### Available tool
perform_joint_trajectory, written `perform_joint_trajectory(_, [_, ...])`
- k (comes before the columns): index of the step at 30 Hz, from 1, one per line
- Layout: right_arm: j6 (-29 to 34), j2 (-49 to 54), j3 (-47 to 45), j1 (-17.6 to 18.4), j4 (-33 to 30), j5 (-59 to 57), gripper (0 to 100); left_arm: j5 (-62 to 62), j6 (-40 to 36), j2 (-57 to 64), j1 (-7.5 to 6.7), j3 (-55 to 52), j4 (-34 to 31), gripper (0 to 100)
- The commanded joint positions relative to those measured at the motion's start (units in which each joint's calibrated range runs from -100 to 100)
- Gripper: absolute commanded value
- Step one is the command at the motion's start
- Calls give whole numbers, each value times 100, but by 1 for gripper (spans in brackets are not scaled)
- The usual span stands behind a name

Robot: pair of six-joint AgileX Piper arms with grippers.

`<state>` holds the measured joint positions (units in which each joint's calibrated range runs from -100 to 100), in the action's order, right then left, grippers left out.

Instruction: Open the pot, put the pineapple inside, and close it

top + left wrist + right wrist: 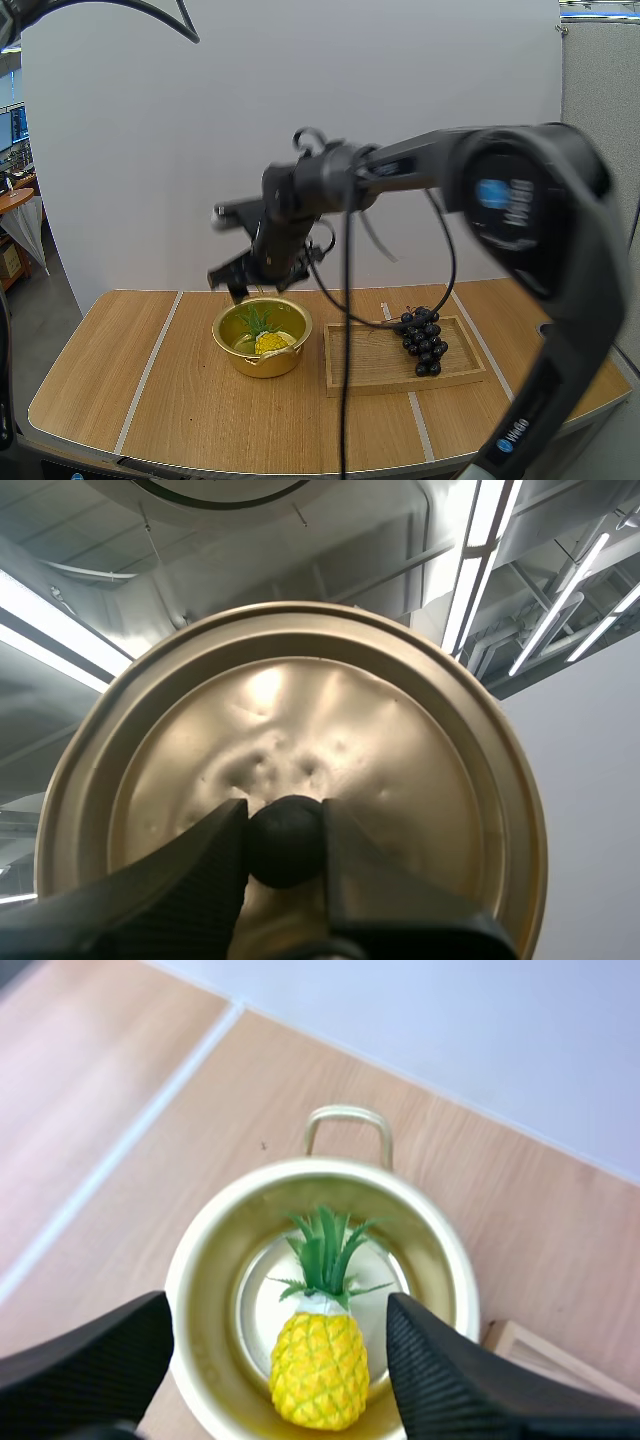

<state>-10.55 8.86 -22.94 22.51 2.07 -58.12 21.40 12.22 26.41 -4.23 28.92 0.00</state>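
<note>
A gold pot point(288, 358) stands uncovered on the table, with a yellow pineapple point(270, 342) and its green leaves lying inside. My right gripper point(240, 283) hangs open just above the pot's far rim. From the right wrist view I look down into the pot point(200, 1260) at the pineapple point(315, 1365), and the right gripper point(278, 1305) has its fingers spread wide on either side, holding nothing. My left gripper point(285, 830) is shut on the black knob point(285, 845) of the gold lid point(300, 710), held up in the air.
A wooden tray point(365, 375) lies right of the pot, with a bunch of dark grapes point(424, 340) at its right end. Bare tabletop point(120, 380) stretches left of the pot. The tray's corner point(540, 1360) sits beside the pot.
</note>
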Motion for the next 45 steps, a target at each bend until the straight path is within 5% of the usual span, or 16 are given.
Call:
perform_joint_trajectory(1, [17, 1222, 2, -20, -27, -833, 100, -187, -54, 34, -18, 43, -32, 0])
perform_joint_trajectory(13, [17, 3574, -10, -20, -313, -2773, 100, -187, -54, 34, -18, 43, -32, 0])
perform_joint_trajectory(22, [155, 5045, -784, -20, -787, -3031, 99, -187, -54, 34, -18, 43, -32, 0])
perform_joint_trajectory(24, [164, 5290, -972, -20, -721, -3146, 70, -187, -54, 34, -18, 43, -32, 0])
perform_joint_trajectory(27, [164, 5591, -1261, -109, -464, -3244, 0, -187, -54, 34, -18, 43, -32, 0])
perform_joint_trajectory(34, [164, 6080, -1514, -265, 78, -3547, 0, -187, -54, 34, -18, 43, -32, 0])
perform_joint_trajectory(45, [164, 6155, -1514, -265, 67, -3622, 0, -187, -54, 34, -18, 43, -32, 0])
